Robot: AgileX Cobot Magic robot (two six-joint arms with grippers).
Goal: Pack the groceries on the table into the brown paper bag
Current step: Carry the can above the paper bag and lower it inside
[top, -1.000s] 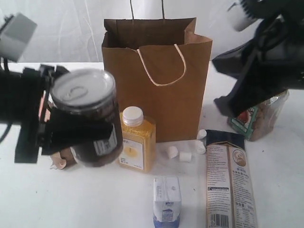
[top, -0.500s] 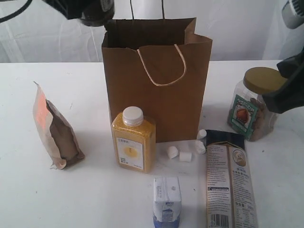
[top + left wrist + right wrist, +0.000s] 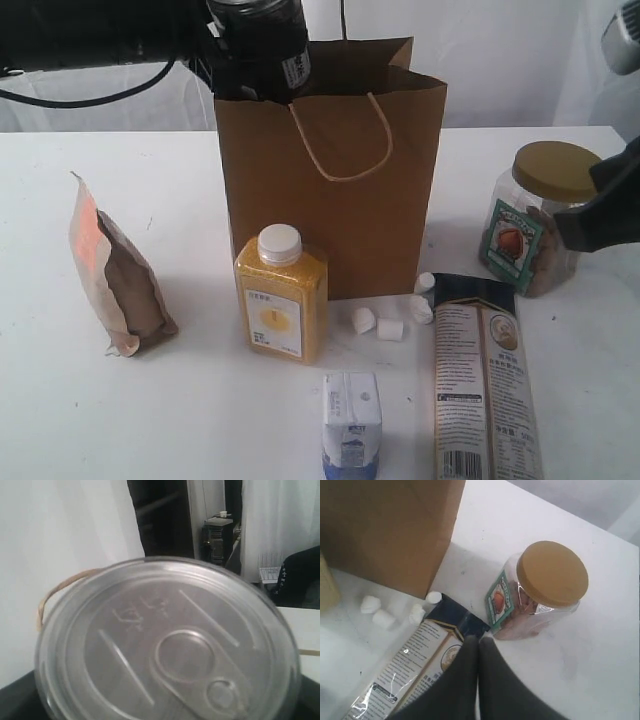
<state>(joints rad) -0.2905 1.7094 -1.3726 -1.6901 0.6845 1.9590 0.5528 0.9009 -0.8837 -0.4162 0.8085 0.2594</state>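
Left arm [image 3: 85, 35] extends level, holding silver can [image 3: 262, 42] above brown paper bag [image 3: 335, 190].

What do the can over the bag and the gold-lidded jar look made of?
The can: likely metal, dull silver top with pull tab and pressed ridges. The jar: probably clear plastic, glossy see-through walls; gold lid matte, material unclear.

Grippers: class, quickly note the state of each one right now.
Left gripper: closed on the silver pull-tab can.
Right gripper: shut, holding nothing.
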